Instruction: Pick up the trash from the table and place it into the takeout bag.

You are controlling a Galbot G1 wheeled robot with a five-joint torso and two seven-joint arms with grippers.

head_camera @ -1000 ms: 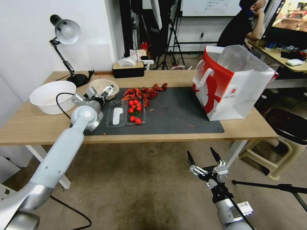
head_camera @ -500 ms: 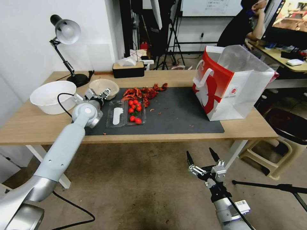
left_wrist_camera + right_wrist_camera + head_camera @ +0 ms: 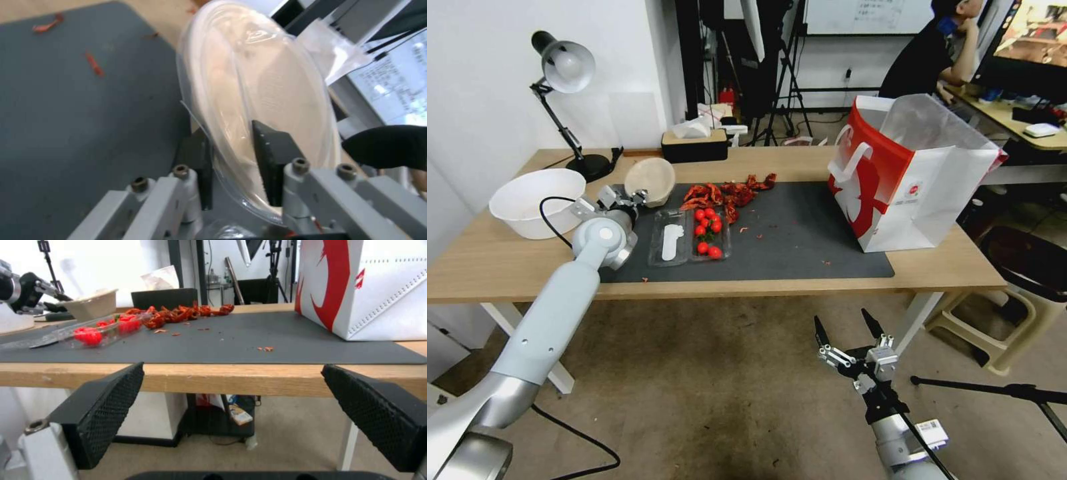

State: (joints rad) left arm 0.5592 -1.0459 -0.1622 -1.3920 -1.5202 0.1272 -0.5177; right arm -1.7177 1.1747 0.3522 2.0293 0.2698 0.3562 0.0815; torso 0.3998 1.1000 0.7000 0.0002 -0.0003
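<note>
Beige bowl (image 3: 650, 180) now tipped up off the mat (image 3: 800, 233), rim clamped between left jaws.

White wall (image 3: 480, 100), brown floor (image 3: 714, 387), desk lamp (image 3: 564, 67), beige stool (image 3: 994, 333)

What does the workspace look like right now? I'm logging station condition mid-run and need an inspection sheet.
Surface: long light-wood table with dark grey mat.
Job's things: shallow beige bowl tilted, rim pinched; white-and-red paper takeout bag upright, open.
Clutter: red crayfish shells, clear tray of cherry tomatoes, white bowl, tissue box, desk lamp.
Grippers: left gripper shut on bowl; right gripper open, below table edge.
Cables: black cable at left wrist.
Surroundings: plastic stool, tripods.
</note>
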